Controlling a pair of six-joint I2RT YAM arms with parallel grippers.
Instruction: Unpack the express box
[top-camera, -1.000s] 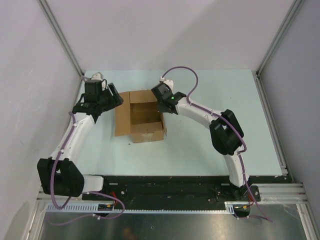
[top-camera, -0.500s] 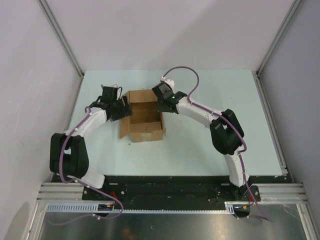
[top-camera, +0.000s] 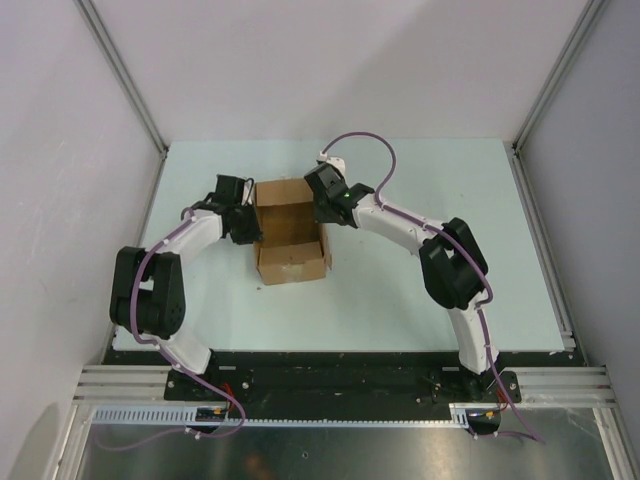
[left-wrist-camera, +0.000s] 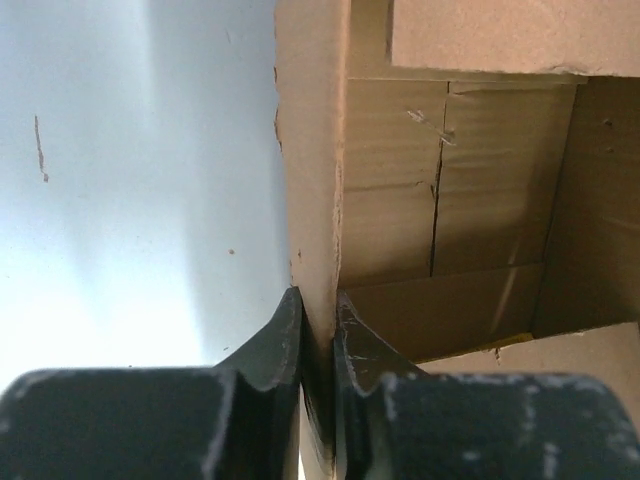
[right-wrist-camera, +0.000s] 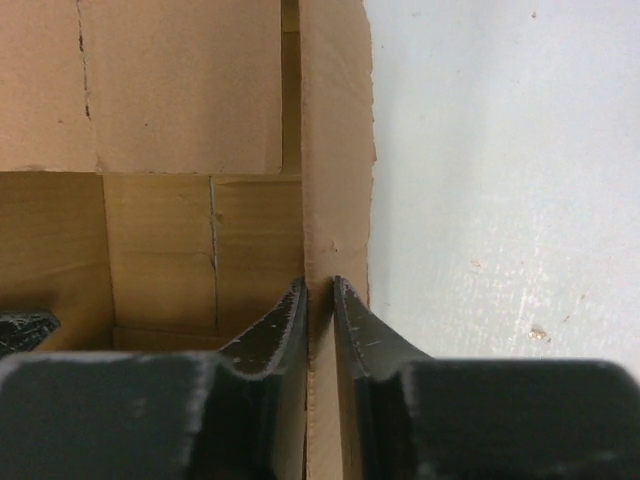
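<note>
The express box (top-camera: 292, 262) is a brown cardboard carton standing open at the table's middle, and what shows of its inside holds nothing. My left gripper (top-camera: 255, 228) is at the carton's left side, shut on the upright left cardboard edge (left-wrist-camera: 312, 200), one finger inside and one outside. My right gripper (top-camera: 323, 214) is shut on the right wall (right-wrist-camera: 330, 150) in the same way. The bottom flaps' seam (left-wrist-camera: 437, 215) shows inside. In the right wrist view the box floor (right-wrist-camera: 180, 90) is bare, and a dark tip of the left gripper (right-wrist-camera: 22, 330) shows at the far side.
The pale green table (top-camera: 420, 180) lies all round the carton. White walls with metal frame posts (top-camera: 120, 80) close in the back and sides. A black rail (top-camera: 330, 370) with both arm bases runs along the near edge.
The left arm swung in toward the carton, and the left flap that stuck out to the left now stands upright. The left gripper closed on it. The right arm stayed put.
</note>
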